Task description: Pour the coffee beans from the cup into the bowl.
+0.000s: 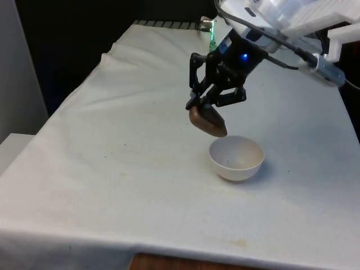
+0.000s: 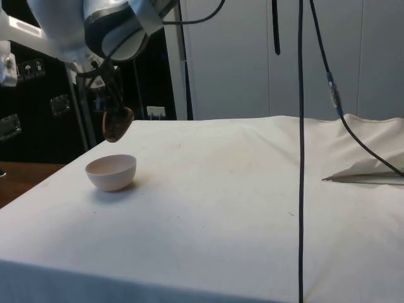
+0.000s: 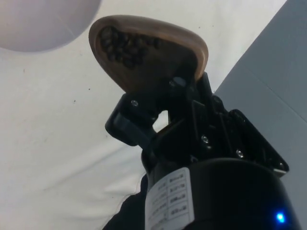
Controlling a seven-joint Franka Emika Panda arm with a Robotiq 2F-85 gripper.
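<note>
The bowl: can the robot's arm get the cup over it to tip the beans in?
Probably yes. The tool holds the tilted cup just beside and above the bowl, with nothing between them.

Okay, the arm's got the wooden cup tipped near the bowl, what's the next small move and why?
Probably tilt the wooden cup a little further. The gripper holds it tipped above the white bowl's rim, yet coffee beans sit inside the cup and the bowl looks nearly empty.

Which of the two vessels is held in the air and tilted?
The brown cup: the pincer holds it tilted above the table, with coffee beans inside. The white bowl stands upright on the cloth.
</note>
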